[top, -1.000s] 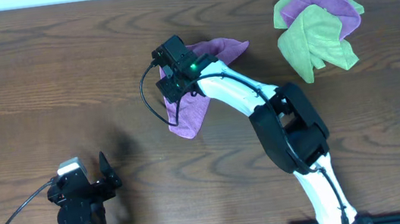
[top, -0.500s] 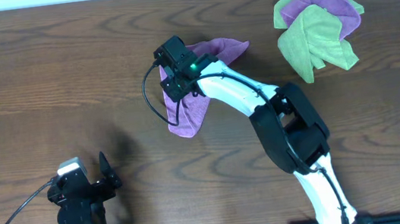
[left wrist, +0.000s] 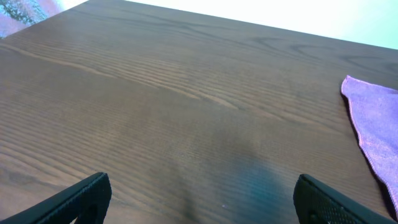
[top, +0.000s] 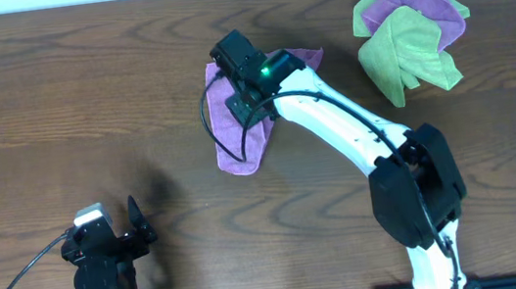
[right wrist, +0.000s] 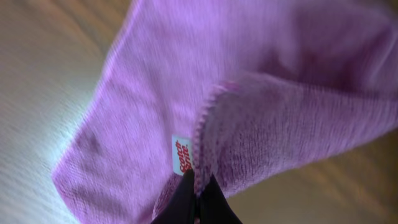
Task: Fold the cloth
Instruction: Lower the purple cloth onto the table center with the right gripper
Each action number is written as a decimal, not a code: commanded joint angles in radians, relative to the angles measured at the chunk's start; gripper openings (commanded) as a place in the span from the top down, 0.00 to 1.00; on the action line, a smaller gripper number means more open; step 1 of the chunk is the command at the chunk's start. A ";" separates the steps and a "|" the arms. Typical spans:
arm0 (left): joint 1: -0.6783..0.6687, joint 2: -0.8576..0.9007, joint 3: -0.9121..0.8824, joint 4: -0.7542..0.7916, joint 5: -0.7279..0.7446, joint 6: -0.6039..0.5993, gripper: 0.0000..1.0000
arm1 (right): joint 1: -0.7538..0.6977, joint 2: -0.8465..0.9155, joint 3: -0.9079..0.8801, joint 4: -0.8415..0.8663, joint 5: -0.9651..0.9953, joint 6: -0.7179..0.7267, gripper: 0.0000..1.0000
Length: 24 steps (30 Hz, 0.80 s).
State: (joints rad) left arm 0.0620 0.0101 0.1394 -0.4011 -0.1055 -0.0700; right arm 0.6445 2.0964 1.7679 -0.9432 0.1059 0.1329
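A purple cloth (top: 241, 145) lies rumpled on the wooden table (top: 54, 91), left of centre. My right gripper (top: 242, 101) sits over its upper part. In the right wrist view the gripper (right wrist: 198, 198) is shut on the cloth's stitched edge (right wrist: 208, 118), next to a small white label (right wrist: 181, 154), and the fabric hangs bunched from the pinch. My left gripper (top: 118, 224) rests near the front left of the table, well away from the cloth. It stands open (left wrist: 199, 190) over bare wood, with the cloth's corner (left wrist: 375, 127) at the right of its view.
A heap of green and purple cloths (top: 409, 29) lies at the far right of the table. The right arm (top: 355, 132) stretches diagonally from the front edge to the cloth. A black cable (top: 213, 135) loops beside the right wrist.
My right gripper has shut on the cloth's edge and moved up and slightly right, pulling the fabric along. The left arm has stayed still.
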 commanded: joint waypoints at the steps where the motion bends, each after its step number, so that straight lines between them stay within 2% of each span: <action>1: 0.004 -0.006 -0.020 -0.006 -0.008 0.014 0.05 | -0.003 0.002 0.005 -0.042 0.034 0.078 0.99; 8: 0.004 -0.006 -0.020 -0.006 -0.008 0.014 0.05 | -0.004 0.002 0.005 -0.200 0.108 0.238 0.99; 19: 0.004 -0.006 -0.020 -0.006 0.003 0.011 0.05 | -0.039 -0.045 -0.006 -0.353 0.107 0.245 0.99; 24: 0.004 -0.006 -0.020 -0.006 0.002 0.011 0.05 | -0.086 -0.126 -0.134 -0.319 0.068 0.262 0.99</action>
State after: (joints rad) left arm 0.0620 0.0101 0.1394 -0.4011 -0.1047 -0.0704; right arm 0.5835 2.0426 1.6958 -1.2758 0.1905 0.3660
